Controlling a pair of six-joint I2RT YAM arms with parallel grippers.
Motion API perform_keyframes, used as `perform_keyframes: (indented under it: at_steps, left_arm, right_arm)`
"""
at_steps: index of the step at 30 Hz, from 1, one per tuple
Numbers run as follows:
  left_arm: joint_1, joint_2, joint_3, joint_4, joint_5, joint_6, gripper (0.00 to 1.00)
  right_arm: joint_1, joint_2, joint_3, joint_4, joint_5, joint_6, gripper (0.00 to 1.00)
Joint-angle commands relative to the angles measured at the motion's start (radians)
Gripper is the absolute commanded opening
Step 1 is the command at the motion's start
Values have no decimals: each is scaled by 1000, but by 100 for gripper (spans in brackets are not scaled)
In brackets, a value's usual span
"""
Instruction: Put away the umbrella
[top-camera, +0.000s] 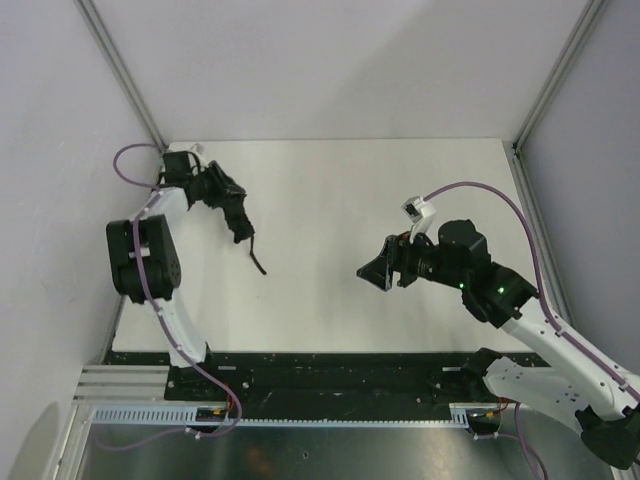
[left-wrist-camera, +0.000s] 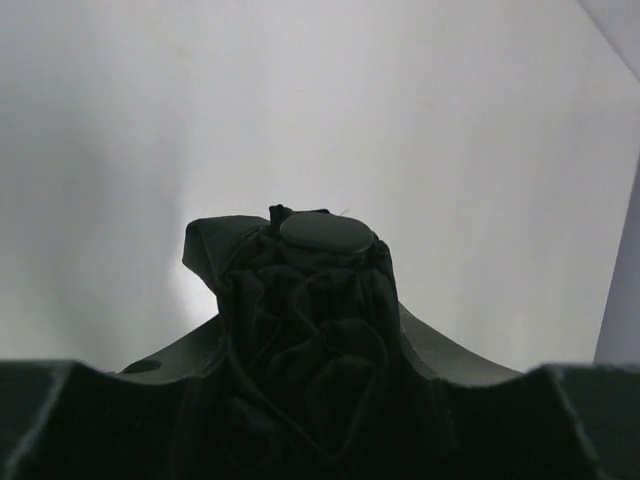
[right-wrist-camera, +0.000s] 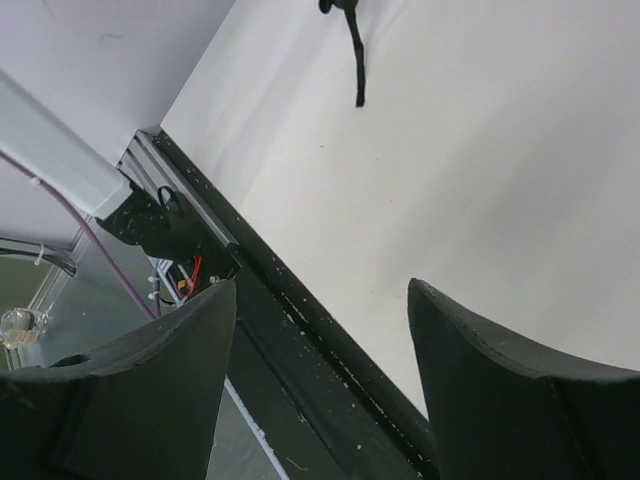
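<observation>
The black folded umbrella (top-camera: 238, 214) hangs in my left gripper (top-camera: 228, 202) at the table's back left, its strap (top-camera: 257, 259) dangling toward the table. In the left wrist view the umbrella's bunched fabric (left-wrist-camera: 305, 330) fills the space between the fingers, with its round cap (left-wrist-camera: 325, 232) at the far end. My left gripper (left-wrist-camera: 310, 400) is shut on it. My right gripper (top-camera: 379, 272) is open and empty, held above the table's middle right. In the right wrist view the right gripper (right-wrist-camera: 320, 330) shows two spread fingers, and the strap (right-wrist-camera: 355, 60) shows at the top.
A white table (top-camera: 330, 240) is enclosed by white walls with metal corner posts (top-camera: 125, 80). A black rail (top-camera: 330, 380) runs along the near edge by the arm bases. A purple cable (top-camera: 500, 205) loops over the right arm.
</observation>
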Motion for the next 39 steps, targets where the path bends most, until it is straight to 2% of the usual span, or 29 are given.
perform_keyframes:
  at_steps: [1, 5, 8, 10, 16, 21, 26, 31, 35, 39]
  left_arm:
    - [89, 103, 140, -92, 92, -51, 14]
    - [122, 167, 203, -109, 45, -74, 42]
    - [130, 151, 211, -119, -2, -72, 85]
    - [134, 107, 198, -123, -31, -68, 96]
    - [137, -95, 87, -128, -34, -69, 99]
    - [122, -362, -57, -128, 63, -62, 99]
    - [45, -694, -146, -120, 179, -57, 98]
    - [-123, -933, -87, -30, 224, -111, 99]
    - [-243, -1034, 38, 79, 179, -114, 99]
    - [-285, -1107, 95, 279, 178, -154, 99]
  right_arm:
    - [-5, -36, 2, 12, -24, 18, 73]
    - [-7, -46, 3, 7, -23, 21, 73]
    - [-8, -48, 3, 6, -28, 23, 73]
    - [-9, -52, 3, 6, -32, 25, 73]
    - [-10, -73, 4, -8, 23, 20, 74]
    - [-30, -65, 45, -129, 241, -8, 78]
    - [-40, -92, 111, -256, 559, -88, 82]
    - [-42, -161, 231, -293, 765, -194, 89]
    - [-42, -233, 346, -270, 816, -271, 92]
    - [-43, -320, 400, -196, 830, -318, 97]
